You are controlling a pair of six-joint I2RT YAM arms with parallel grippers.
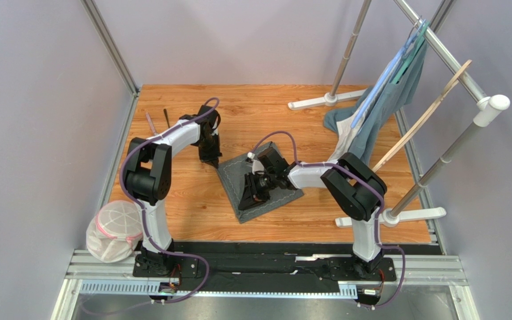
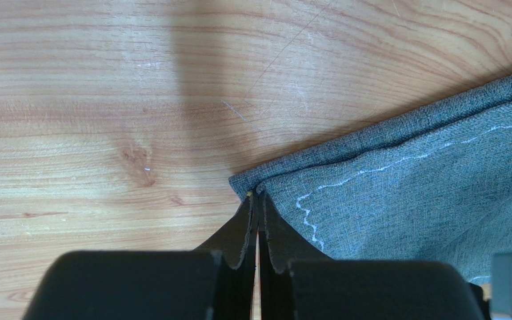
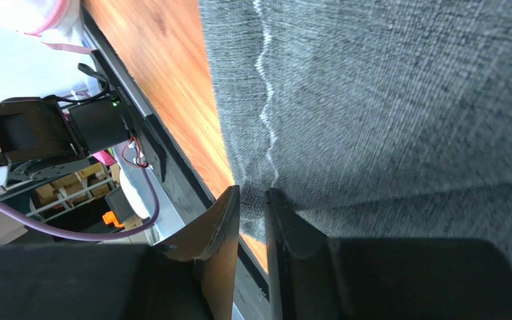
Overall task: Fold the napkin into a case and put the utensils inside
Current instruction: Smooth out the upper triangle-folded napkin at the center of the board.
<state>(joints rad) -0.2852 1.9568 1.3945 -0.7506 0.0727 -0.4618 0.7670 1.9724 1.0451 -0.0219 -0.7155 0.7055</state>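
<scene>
Both arms are down on the napkin [image 1: 237,172], which lies flat as a dark grey diamond in the middle of the wooden counter [image 1: 192,200], not yet a narrow case. The left pincer [image 2: 257,197] is at the cloth's left corner, its fingers [image 2: 242,233] clenched tight with no gap between them. The tips sit right on that corner, where two layers of grey fabric with pale stitching meet. From the wrist view I cannot tell whether a sliver of cloth is nipped between them. Over on the near-left part of the napkin, the right pincer [image 3: 252,193] points down onto the fabric, jaws only a narrow slot apart. The napkin's hem runs into that slot and one finger lies over the cloth. Whether it is truly grasping I cannot tell. The utensils are well apart from all this, up at the far left of the counter: the slim pale knife [image 1: 150,124] and the thin black spoon [image 1: 166,118] lie side by side beyond the left arm, untouched. A white mesh bag [image 1: 113,230] with pink trim sits at the near left edge. On the right, a teal-grey garment [image 1: 385,110] hangs from a metal rack [image 1: 439,167].
</scene>
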